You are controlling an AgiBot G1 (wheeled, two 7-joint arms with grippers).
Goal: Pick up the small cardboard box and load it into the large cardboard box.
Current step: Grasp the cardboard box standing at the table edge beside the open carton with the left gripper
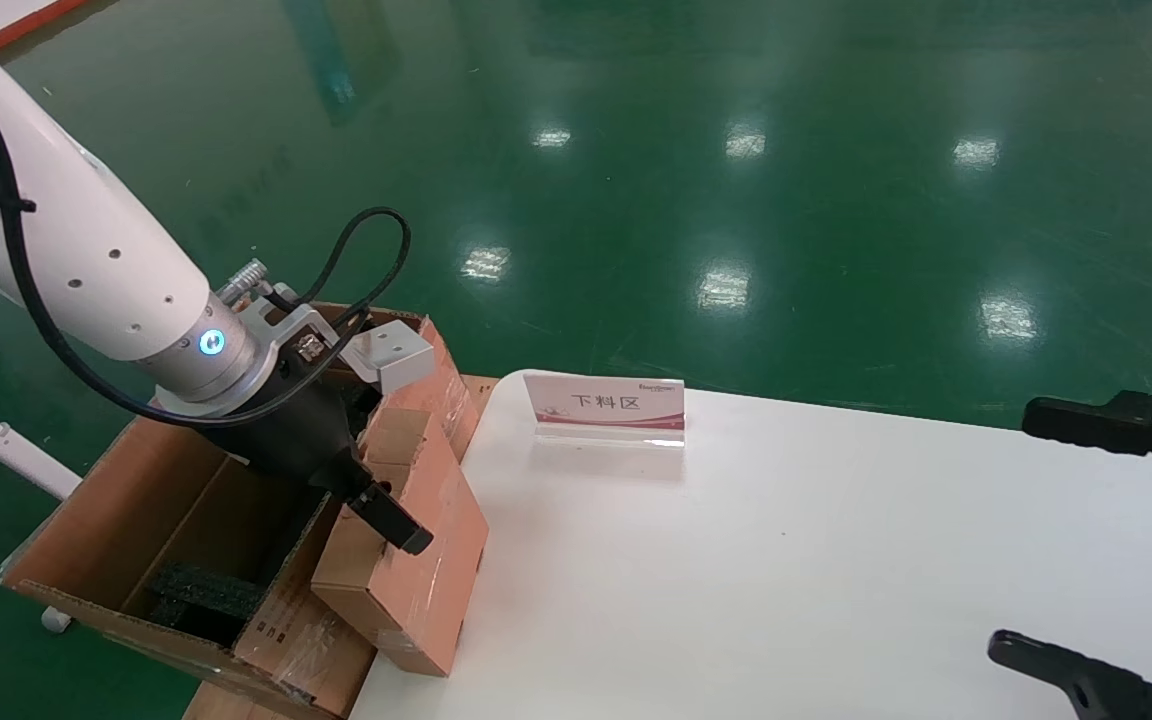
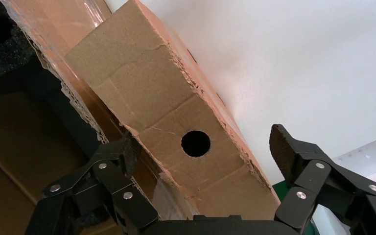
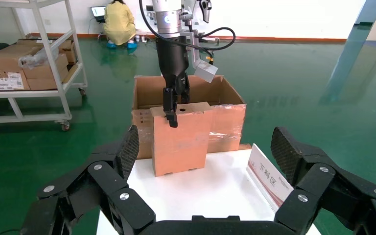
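A: Head view first: what does the small orange-brown corrugated cardboard box (image 1: 414, 560) look like?

B: Plain rectangular carton with a glossy taped seam down its broad face. It stands upright at the near left edge of the white table (image 1: 786, 560), its lower end on the tabletop, beside the long brown corrugated large cardboard box (image 1: 116, 500).

A: And the end face?

B: The left wrist view shows it well: the small cardboard box (image 2: 176, 122) has a round dark hole in its raw cardboard end, creases across that face, and ragged, torn edges where the flaps meet the orange sides.

A: Where is the left gripper (image 1: 376, 500)?

B: At the top of the small carton, over the open big carton. From the wrist, one black finger (image 2: 289, 152) stands clear of the carton on the table side, and the other finger sits against the opposite edge, down by the big carton's wall. So the jaws are spread around the end face, not pressing it on both sides.

A: The big carton itself?

B: Open-topped, flaps out, with black foam blocks (image 1: 206, 590) on its floor and shiny clear tape on the side facing the table. In the right wrist view the large cardboard box (image 3: 215, 112) stands behind the small carton (image 3: 180, 139).

A: The right gripper (image 3: 205, 156)?

B: Parked off at the table's right end, fingers wide apart, holding nothing. A clear acrylic sign holder with a red-and-white card (image 1: 604, 408) stands on the table's far side.
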